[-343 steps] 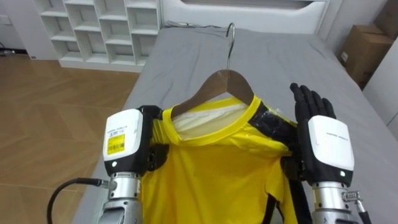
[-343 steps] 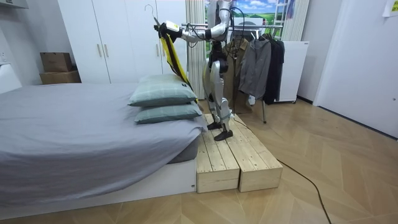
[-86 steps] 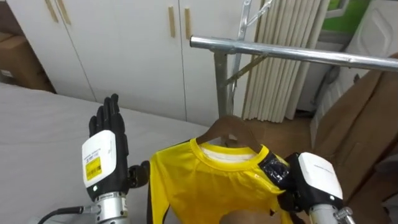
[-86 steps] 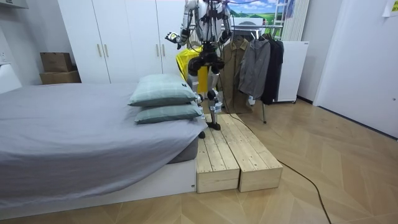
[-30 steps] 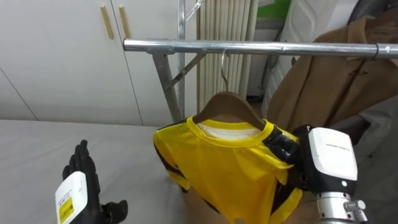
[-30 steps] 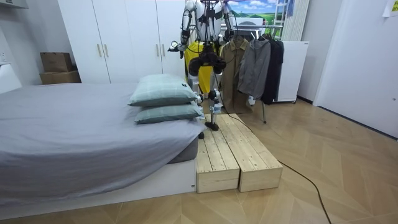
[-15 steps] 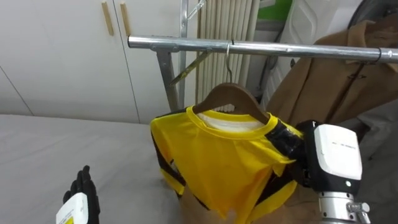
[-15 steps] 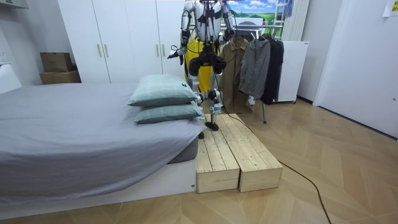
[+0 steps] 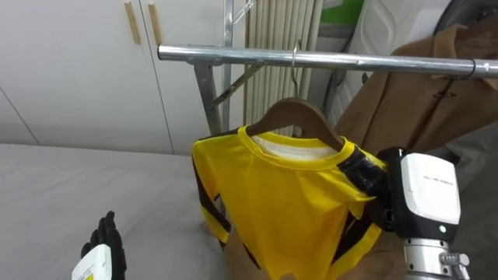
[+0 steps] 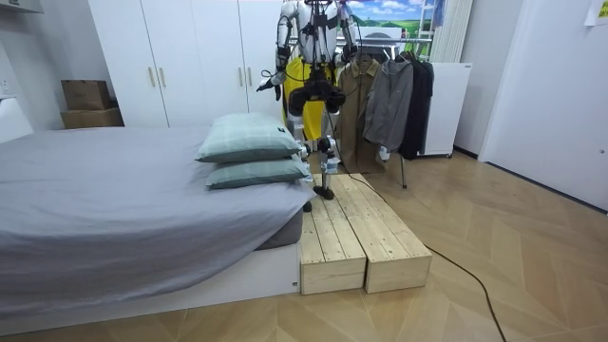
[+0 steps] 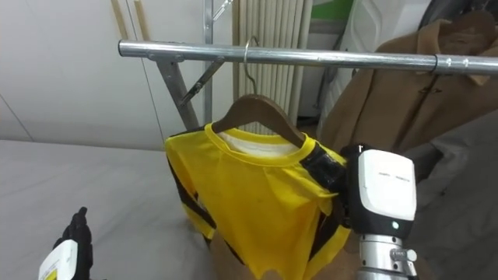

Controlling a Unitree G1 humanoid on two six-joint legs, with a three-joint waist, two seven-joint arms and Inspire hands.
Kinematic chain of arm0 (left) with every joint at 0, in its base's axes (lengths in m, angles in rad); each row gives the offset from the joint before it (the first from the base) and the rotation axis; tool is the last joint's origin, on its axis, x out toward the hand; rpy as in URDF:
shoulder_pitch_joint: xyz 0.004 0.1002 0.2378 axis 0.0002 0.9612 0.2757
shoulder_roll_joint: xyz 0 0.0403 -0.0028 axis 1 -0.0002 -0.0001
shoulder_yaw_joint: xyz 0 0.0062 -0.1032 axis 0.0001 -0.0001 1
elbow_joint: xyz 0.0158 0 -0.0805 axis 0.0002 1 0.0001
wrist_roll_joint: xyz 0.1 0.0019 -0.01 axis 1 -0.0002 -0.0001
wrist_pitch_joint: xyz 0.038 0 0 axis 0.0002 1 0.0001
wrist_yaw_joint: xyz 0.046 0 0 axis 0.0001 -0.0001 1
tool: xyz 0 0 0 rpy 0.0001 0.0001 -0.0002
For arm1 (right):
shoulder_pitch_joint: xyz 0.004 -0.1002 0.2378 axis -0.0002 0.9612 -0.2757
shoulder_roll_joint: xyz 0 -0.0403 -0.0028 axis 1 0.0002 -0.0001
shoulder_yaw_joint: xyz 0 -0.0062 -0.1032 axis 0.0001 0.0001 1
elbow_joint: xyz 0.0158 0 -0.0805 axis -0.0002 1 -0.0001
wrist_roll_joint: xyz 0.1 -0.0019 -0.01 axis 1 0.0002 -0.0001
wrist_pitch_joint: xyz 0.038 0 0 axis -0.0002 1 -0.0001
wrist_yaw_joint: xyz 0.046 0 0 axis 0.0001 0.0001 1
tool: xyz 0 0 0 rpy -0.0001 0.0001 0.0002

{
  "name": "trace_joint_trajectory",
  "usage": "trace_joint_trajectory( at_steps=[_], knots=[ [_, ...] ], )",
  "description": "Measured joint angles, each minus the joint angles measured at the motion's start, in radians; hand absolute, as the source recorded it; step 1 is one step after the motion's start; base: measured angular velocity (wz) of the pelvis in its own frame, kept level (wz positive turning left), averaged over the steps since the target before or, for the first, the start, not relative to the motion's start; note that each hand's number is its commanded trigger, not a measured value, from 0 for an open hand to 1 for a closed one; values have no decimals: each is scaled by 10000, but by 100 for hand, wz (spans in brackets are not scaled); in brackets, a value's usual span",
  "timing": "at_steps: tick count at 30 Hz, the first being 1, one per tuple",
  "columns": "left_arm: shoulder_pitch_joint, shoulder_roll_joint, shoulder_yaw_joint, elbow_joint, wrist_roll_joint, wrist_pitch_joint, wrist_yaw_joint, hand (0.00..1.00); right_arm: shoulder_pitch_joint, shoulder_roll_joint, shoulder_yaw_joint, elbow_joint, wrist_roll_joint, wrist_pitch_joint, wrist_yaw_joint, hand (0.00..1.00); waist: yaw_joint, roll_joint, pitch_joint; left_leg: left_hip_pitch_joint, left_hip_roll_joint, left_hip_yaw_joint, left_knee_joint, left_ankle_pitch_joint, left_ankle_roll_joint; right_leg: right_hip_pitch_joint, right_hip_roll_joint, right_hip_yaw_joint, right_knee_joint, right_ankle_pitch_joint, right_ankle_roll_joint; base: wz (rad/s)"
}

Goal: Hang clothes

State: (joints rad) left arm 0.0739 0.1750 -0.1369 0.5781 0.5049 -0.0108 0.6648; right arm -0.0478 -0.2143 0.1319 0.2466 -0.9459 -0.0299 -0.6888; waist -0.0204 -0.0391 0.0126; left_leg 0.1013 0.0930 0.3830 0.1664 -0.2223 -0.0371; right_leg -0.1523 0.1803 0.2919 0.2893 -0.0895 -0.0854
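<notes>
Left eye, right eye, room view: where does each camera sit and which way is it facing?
Left eye view: on the head, facing down-forward at the yellow shirt at the metal rail; right hand gripping its shoulder, left hand low left.
Right eye view: beside it, same scene and hands.
Room view: across the bed, facing the whole robot on the wooden platform.
Shared: the yellow shirt, in all three.

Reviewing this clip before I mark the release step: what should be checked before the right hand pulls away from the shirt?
1. Hanger hook over the rail: ok, it crosses the bar's top.
2. Hook bearing the load: cannot tell.
3. Yellow shirt seated on the wooden hanger: ok.
4. Right hand hold at the shirt's shoulder: cannot tell, fingers hidden.
5. Left hand clear of the shirt: ok, low, open.
6. Gap to the brown coat: ok.
</notes>
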Motion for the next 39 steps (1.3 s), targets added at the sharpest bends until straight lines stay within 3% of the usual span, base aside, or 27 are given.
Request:
trace_joint_trajectory(
  at_steps=[13, 28, 33, 39],
  knots=[
    [0, 1, -22, -2, 4, -42, 4, 0, -3, -17, -1, -315, 42, -47, -156, 100, -12, -33, -2, 38, 0, -2, -3, 0, 0, 19, 8, 13, 8, 1, -1, 0],
    [-1, 4, -27, -6, 4, -60, -11, 0, -114, -92, -5, -680, 46, -55, -156, 100, 29, -229, -5, 62, 0, 5, -9, 0, 0, 40, 5, 6, 10, 3, -3, 0],
    [0, 4, -17, 7, 167, -313, -9, 0, -122, -92, -14, -679, 44, -264, -113, 100, 52, -238, 0, 48, -1, -27, -8, 0, 0, 46, -2, 0, -8, 3, -3, 0],
    [-1, 1, -19, 9, 398, -347, -7, 0, -122, -184, -18, -677, 615, -357, -13, 100, 165, -231, 3, 41, 5, -63, -18, 0, 0, 63, -35, -99, -103, 42, -22, 0]
  ],
)
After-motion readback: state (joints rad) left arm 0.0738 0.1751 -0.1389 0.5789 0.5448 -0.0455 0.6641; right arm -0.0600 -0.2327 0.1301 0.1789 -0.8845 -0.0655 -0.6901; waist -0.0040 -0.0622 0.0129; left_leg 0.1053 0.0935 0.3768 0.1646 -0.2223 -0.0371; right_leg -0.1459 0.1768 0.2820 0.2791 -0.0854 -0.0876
